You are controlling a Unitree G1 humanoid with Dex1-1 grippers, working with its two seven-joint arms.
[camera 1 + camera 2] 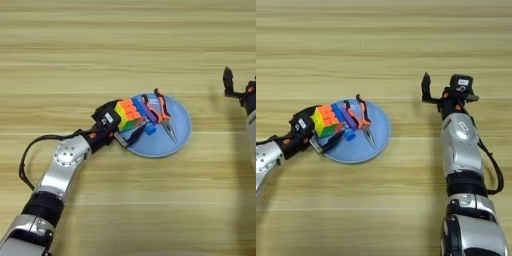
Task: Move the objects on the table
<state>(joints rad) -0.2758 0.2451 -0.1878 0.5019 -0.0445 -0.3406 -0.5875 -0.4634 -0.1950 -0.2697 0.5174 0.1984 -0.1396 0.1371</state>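
Note:
The multicoloured puzzle cube [127,116] sits on the left rim of the round light-blue plate [179,134]. My left gripper [141,123] reaches in from the lower left and is still open around it, one black finger under the cube and the other along its far side. The orange-and-black pliers [164,116] lie in the middle of the plate just right of the cube, their nose pointing toward me. My right gripper [427,90] is parked well to the right of the plate, pointing away over the table [381,45], with nothing in it.
My left forearm [65,160] crosses the lower left of the table with a black cable looping beside it. My right forearm [461,145] runs up the right side.

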